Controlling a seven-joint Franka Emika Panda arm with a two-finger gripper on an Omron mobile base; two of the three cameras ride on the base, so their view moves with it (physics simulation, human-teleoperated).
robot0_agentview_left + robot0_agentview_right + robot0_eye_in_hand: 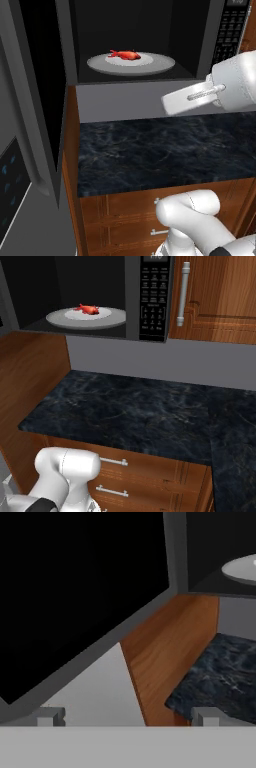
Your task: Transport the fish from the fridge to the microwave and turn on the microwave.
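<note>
A small red-orange fish lies on the round grey turntable inside the open grey-framed microwave. The two-finger gripper, fingertips wide apart and holding nothing, faces the swung-out dark microwave door, well apart from the fish.

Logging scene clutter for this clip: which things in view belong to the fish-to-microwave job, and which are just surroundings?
Job:
- fish, lying on the turntable
- microwave, door open
- keypad
- gripper, open, holding nothing

Surroundings:
- dark marble counter
- wooden drawers
- upper cabinet with bar handle
</note>
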